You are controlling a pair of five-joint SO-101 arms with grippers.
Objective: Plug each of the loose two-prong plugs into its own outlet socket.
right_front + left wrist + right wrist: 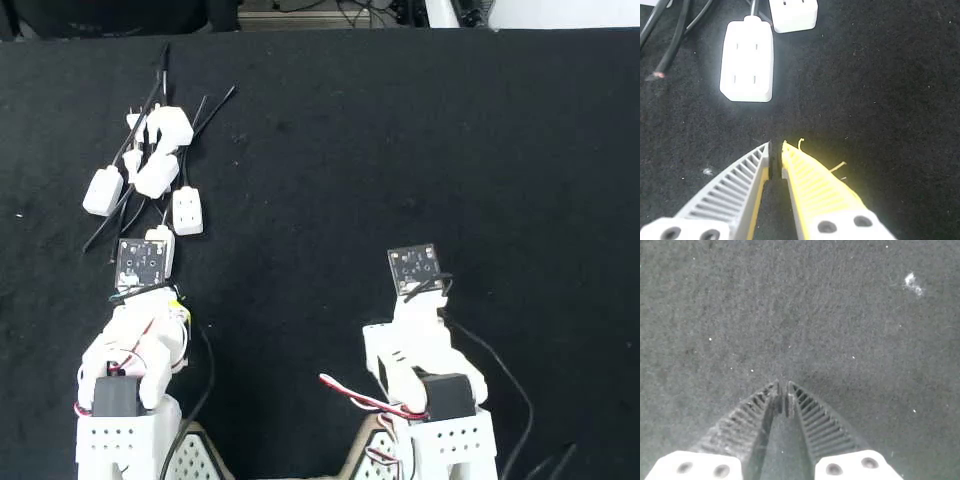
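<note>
Several white plugs (155, 172) and their black cords (150, 100) lie in a heap at the far left of the black table. Just nearer than the heap lies a white outlet socket (187, 210), slots up, and a second one (160, 240) is partly under my left arm's wrist. In the left wrist view, my left gripper (776, 148) is slightly open and empty, a short way from a two-socket outlet (746, 60); another socket (792, 12) lies beyond. My right gripper (783, 388) is shut with nothing in it, over bare cloth.
The left arm (135, 340) stands at the near left and the right arm (420, 350) at the near right. Black cloth (430, 140) covers the table. Loose cord ends (660, 45) lie beside the nearest socket.
</note>
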